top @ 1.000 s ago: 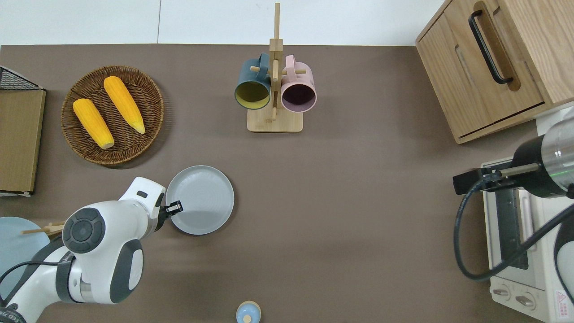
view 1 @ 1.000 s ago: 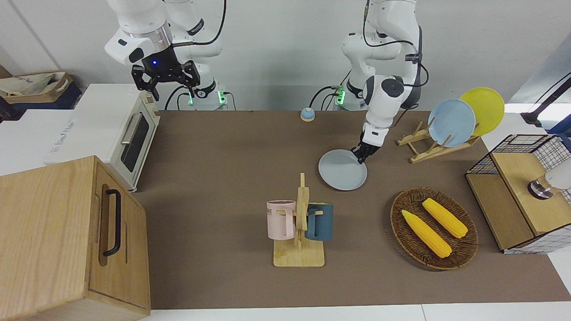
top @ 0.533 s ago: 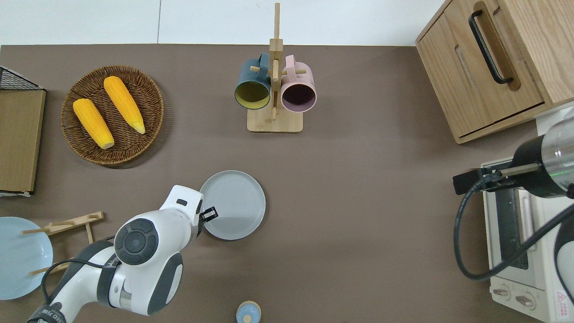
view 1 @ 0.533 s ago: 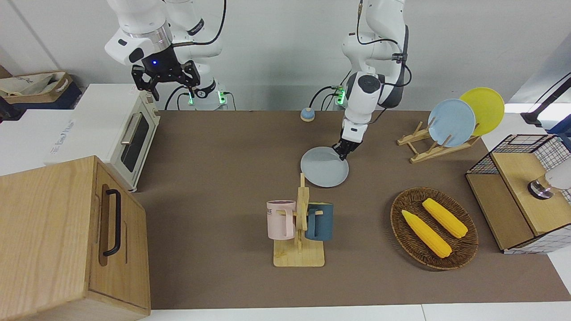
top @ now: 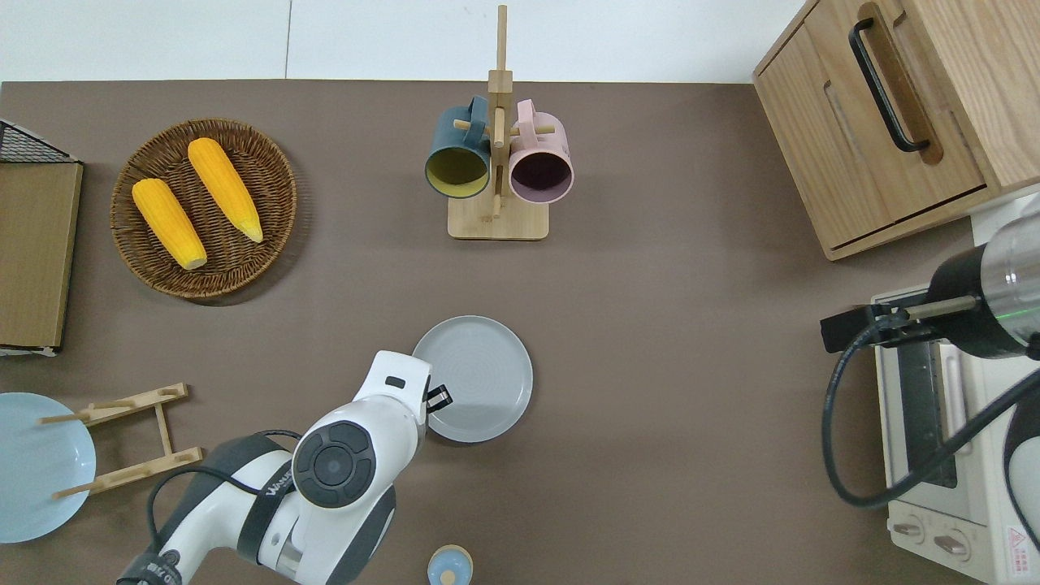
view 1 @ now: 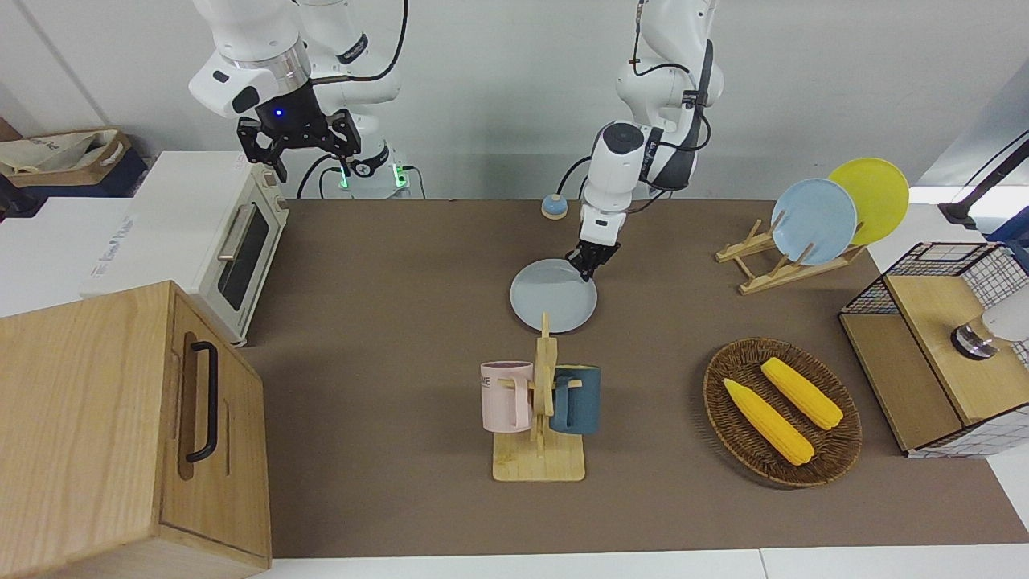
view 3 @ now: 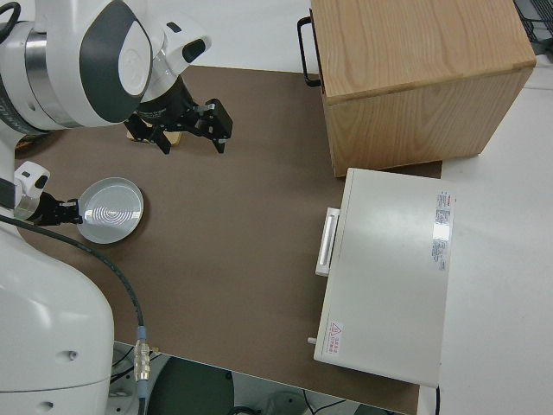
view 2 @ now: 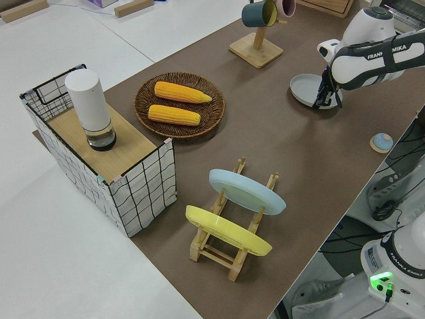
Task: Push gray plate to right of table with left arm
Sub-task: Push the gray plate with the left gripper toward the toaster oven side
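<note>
My left claw sits low at the rim of the round, shallow pale gray plate, on the edge toward my left arm's end; I cannot tell how far its fingers are spread. The plate lies flat on the matte dark brown surface, nearer to me than the wooden mug stand. My right arm is parked.

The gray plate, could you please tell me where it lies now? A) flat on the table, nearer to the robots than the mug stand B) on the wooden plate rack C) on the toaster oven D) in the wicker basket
A: the gray plate lies flat on the table, nearer to the robots than the mug stand, with the left gripper at its rim.
</note>
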Tool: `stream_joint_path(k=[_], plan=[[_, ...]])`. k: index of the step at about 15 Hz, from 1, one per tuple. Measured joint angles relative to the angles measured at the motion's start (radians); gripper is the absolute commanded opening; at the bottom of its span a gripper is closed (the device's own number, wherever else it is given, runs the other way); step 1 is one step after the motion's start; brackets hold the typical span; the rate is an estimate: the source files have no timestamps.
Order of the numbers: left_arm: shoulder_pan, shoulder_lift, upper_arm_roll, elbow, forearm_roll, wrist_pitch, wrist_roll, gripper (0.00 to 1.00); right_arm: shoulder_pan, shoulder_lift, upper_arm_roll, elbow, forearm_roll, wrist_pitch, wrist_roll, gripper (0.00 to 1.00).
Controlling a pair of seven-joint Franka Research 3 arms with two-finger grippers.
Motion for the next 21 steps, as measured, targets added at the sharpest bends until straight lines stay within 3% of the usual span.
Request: stream_joint_path(k=[6, 21], plan=[[-0.021, 0.062, -0.080, 0.066, 0.075, -0.036, -0.182, 0.00, 0.000, 0.000, 0.000, 0.000, 0.000, 0.000, 0.000, 0.983], [-0.167, 0.179, -0.084, 0.173, 0.259, -0.040, -0.507, 0.00, 0.000, 0.000, 0.000, 0.000, 0.000, 0.000, 0.000, 0.983]])
